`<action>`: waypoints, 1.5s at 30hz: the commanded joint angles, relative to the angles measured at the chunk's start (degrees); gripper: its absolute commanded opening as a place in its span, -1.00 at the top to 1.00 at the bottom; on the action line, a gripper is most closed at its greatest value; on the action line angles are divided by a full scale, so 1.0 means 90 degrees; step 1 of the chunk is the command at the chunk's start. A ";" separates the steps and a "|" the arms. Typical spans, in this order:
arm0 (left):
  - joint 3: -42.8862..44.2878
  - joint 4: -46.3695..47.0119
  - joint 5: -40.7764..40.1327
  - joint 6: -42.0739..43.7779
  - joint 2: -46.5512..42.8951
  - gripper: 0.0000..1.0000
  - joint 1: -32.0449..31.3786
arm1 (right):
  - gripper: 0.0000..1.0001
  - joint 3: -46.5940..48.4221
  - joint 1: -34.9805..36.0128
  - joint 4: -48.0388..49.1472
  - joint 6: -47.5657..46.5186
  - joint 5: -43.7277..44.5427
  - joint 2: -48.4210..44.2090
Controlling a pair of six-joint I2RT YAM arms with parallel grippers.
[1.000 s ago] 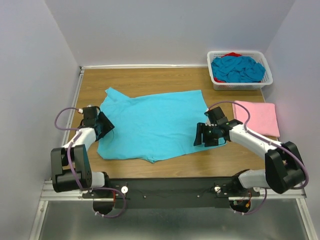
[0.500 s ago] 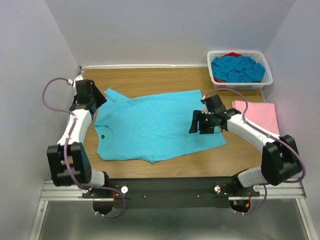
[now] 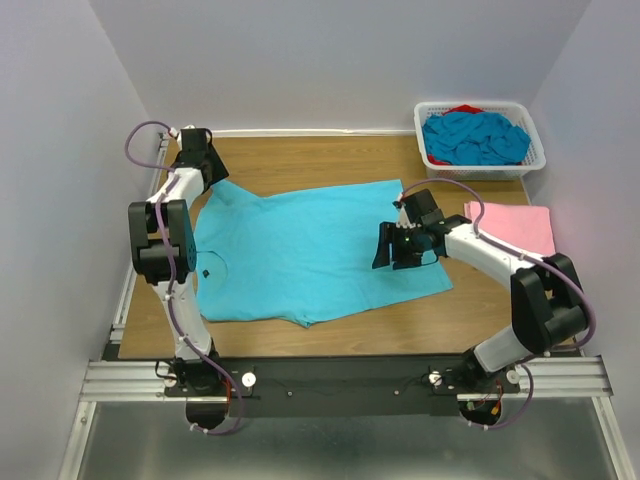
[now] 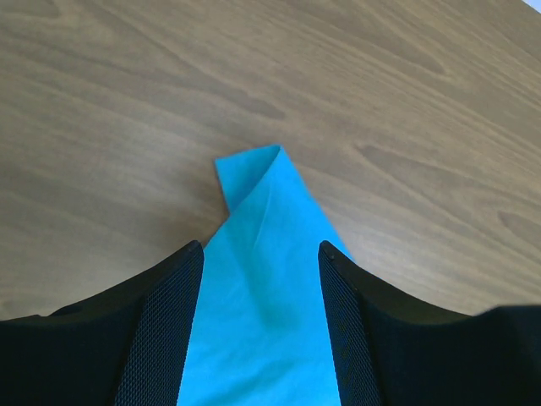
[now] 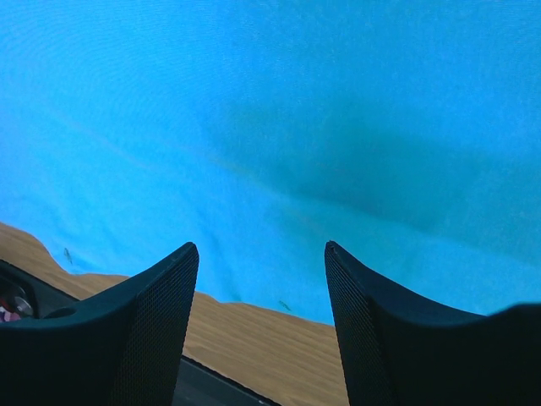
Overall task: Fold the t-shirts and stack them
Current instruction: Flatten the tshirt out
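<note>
Turquoise t-shirt (image 3: 310, 250) lies flat on the desk (image 3: 300, 160) for folding: left fingers (image 4: 165, 330) wide, straddling its far-left sleeve tip (image 4: 254, 182), apparently ready to pinch; right fingers (image 5: 152, 330) wide above its right side; folded pink t-shirt (image 3: 515, 235) to its right starts the stack.

1. The spread t-shirt (image 3: 310, 255) is plain bright turquoise.
2. The folded t-shirt (image 3: 515, 230) is plain pale pink.
3. The basket (image 3: 480, 170) is white lattice. The heaped shirts (image 3: 475, 138) in it are turquoise, beside a scrap of red cloth (image 3: 463, 108).
4. The bench (image 3: 300, 160) is brown wood grain.
5. The fingers (image 4: 173, 326) are black with a fine mesh pattern.
6. The arms (image 3: 490, 262) are white and black, and their cables (image 3: 135, 135) are purple.
</note>
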 commanded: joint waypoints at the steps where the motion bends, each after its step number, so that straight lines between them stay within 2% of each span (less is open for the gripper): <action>1: 0.0612 0.0014 -0.0256 0.0208 0.0500 -0.29 -0.0062 | -0.37 0.0018 0.0001 0.0173 -0.0124 -0.0263 0.0228; 7: 0.1013 -0.0035 -0.0442 0.0344 0.1028 -0.27 -0.0072 | -0.36 0.0076 0.0011 0.0212 -0.0143 -0.0205 0.0452; 13: 0.1317 -0.0046 -0.0413 0.0433 0.1380 -0.05 -0.0101 | -0.37 0.0106 0.0001 0.0242 -0.0143 -0.0205 0.0619; 14: 0.1375 -0.0045 -0.0403 0.0442 0.1419 0.04 -0.0121 | -0.37 0.0106 0.0001 0.0251 -0.0143 -0.0215 0.0629; 19: 0.1687 -0.0210 -0.0306 0.0521 0.1702 0.06 -0.0160 | -0.37 0.0135 0.0001 0.0271 -0.0163 -0.0225 0.0736; 22: 0.1717 -0.0212 -0.0286 0.0530 0.1703 0.20 -0.0179 | -0.37 0.0164 0.0001 0.0271 -0.0163 -0.0264 0.0804; 23: 0.1717 -0.0202 -0.0247 0.0550 0.1703 0.32 -0.0189 | -0.37 0.0164 0.0001 0.0281 -0.0153 -0.0273 0.0814; 24: 0.1737 -0.0202 -0.0208 0.0569 0.1693 0.32 -0.0189 | -0.37 0.0174 0.0001 0.0281 -0.0153 -0.0274 0.0834; 26: 0.1756 -0.0192 -0.0101 0.0667 0.1635 0.54 -0.0209 | -0.37 0.0184 0.0011 0.0290 -0.0153 -0.0273 0.0834; 28: 0.1756 -0.0153 -0.0032 0.0706 0.1470 0.84 -0.0228 | -0.37 0.0193 0.0001 0.0290 -0.0163 -0.0274 0.0844; 30: 0.1766 -0.0134 0.0211 0.0803 0.1293 1.00 -0.0238 | -0.37 0.0194 0.0001 0.0281 -0.0163 -0.0273 0.0844; 33: 0.1727 -0.0046 0.0699 0.0872 0.0728 1.00 -0.0287 | -0.37 0.0194 0.0001 0.0290 -0.0143 -0.0283 0.0785; 36: 0.1153 0.0548 0.1061 0.1203 -0.0238 1.00 -0.0462 | -0.37 0.0184 0.0001 0.0290 -0.0124 -0.0264 0.0736; 37: 0.0909 0.1053 0.1100 0.1436 -0.0811 1.00 -0.0472 | -0.37 0.0174 0.0001 0.0300 -0.0114 -0.0235 0.0726; 39: 0.0015 0.1660 0.1265 0.1575 -0.1371 1.00 -0.0646 | -0.37 0.0164 0.0001 0.0300 -0.0114 -0.0196 0.0687; 40: -0.0320 0.2292 0.1392 0.1556 -0.1857 1.00 -0.0629 | -0.37 0.0135 0.0001 0.0300 -0.0124 -0.0176 0.0668; 42: -0.1278 0.2891 0.1433 0.1439 -0.2241 1.00 -0.0541 | -0.38 0.0096 0.0001 0.0300 -0.0143 -0.0098 0.0619; 43: -0.1532 0.3155 0.1152 0.1313 -0.2359 0.94 -0.0541 | -0.38 0.0086 0.0001 0.0300 -0.0153 -0.0069 0.0590; 44: -0.1602 0.2945 0.0115 0.1022 -0.2292 0.78 -0.0473 | -0.38 0.0057 0.0001 0.0291 -0.0144 -0.0030 0.0580; 45: -0.1390 0.2508 -0.0311 0.0874 -0.2127 0.45 -0.0269 | -0.38 0.0047 0.0001 0.0290 -0.0163 -0.0020 0.0551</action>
